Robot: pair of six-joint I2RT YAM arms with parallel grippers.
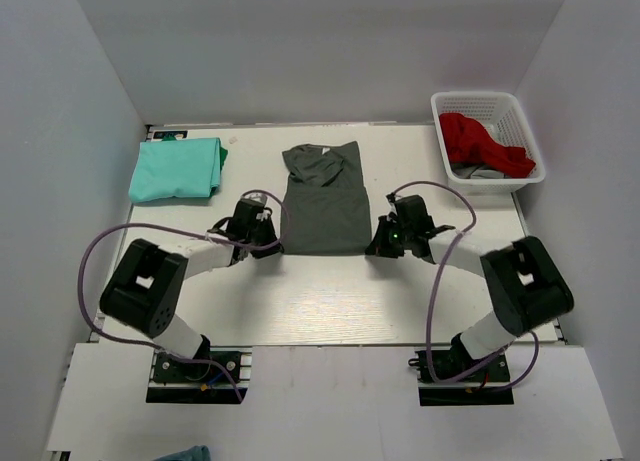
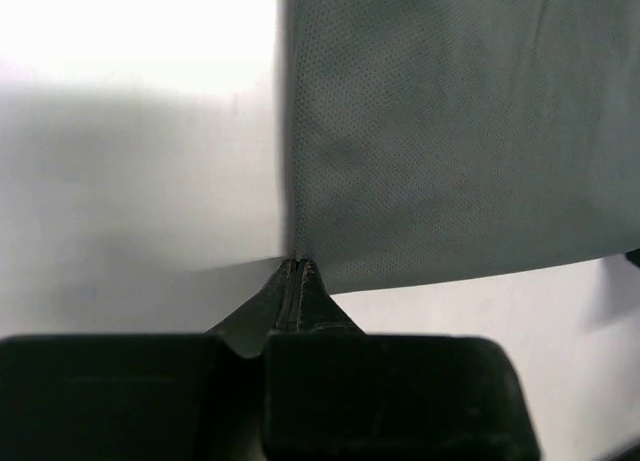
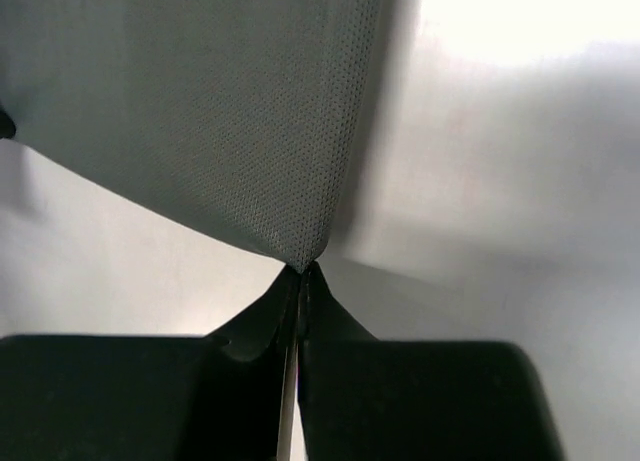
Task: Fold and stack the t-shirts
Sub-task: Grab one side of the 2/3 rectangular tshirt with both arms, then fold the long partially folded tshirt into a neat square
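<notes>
A dark charcoal grey t-shirt (image 1: pixel 325 206) lies flat in the middle of the table, folded into a long strip with its collar at the far end. My left gripper (image 1: pixel 272 246) is shut on its near left corner, and the left wrist view shows the pinched tips (image 2: pixel 298 265) right at the cloth (image 2: pixel 450 131). My right gripper (image 1: pixel 378 246) is shut on the near right corner, where the fabric (image 3: pixel 200 111) runs to a point between the closed tips (image 3: pixel 303 269). A mint-green t-shirt (image 1: pixel 175 169) lies folded at the far left.
A white basket (image 1: pixel 480 98) at the far right holds a red cloth (image 1: pixel 485 143) and something grey beneath it. White walls close in the table at the back and both sides. Bare tabletop (image 1: pixel 330 301) lies between the grey shirt and the arm bases.
</notes>
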